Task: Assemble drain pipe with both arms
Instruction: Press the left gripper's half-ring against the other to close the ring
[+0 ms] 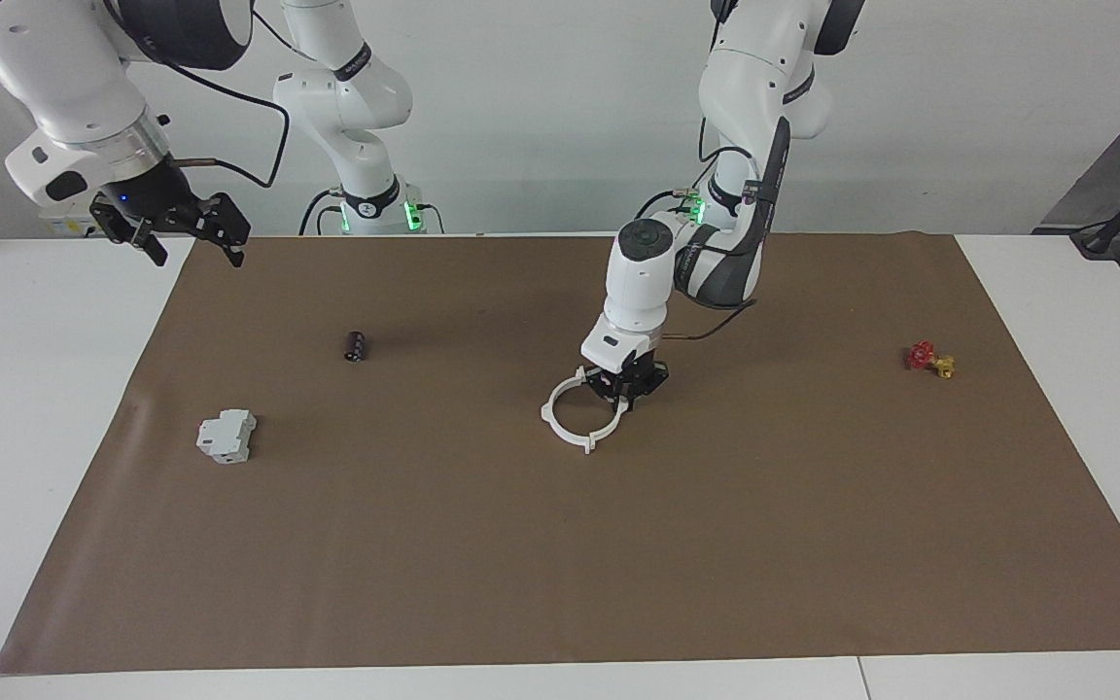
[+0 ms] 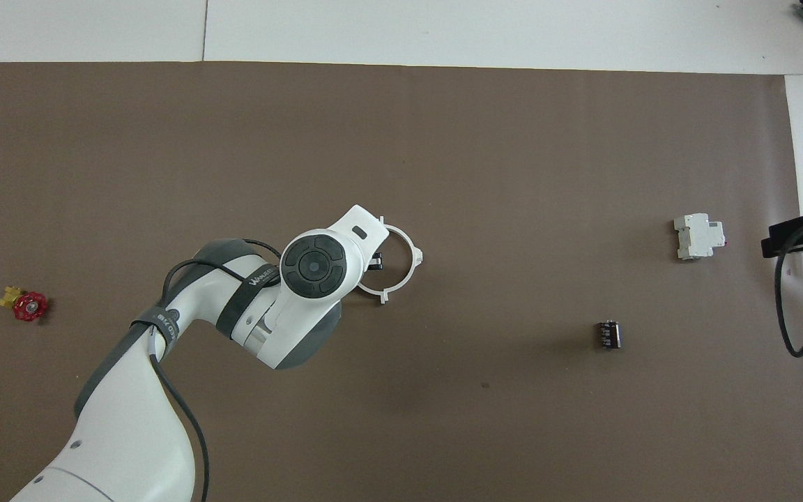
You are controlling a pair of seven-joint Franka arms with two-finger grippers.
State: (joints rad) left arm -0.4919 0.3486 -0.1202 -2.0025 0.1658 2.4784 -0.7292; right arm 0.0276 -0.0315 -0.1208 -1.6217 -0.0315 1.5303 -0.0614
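The drain pipe [image 1: 558, 425] is a thin white ring with small tabs, lying on the middle of the brown mat [image 1: 560, 564]. It also shows in the overhead view [image 2: 405, 275], partly hidden under the left arm's wrist. My left gripper [image 1: 626, 389] is down at the ring's rim, on the side nearest the robots, and is shut on it. My right gripper [image 1: 186, 241] is open and empty, raised over the mat's edge at the right arm's end. In the overhead view [image 2: 795, 237] only its tip shows.
A grey-white boxy block [image 1: 227, 436] [image 2: 700, 237] lies toward the right arm's end. A small dark cylinder [image 1: 356, 346] [image 2: 608, 335] lies nearer the robots than the block. A small red-and-yellow piece [image 1: 927, 360] [image 2: 25, 303] lies toward the left arm's end.
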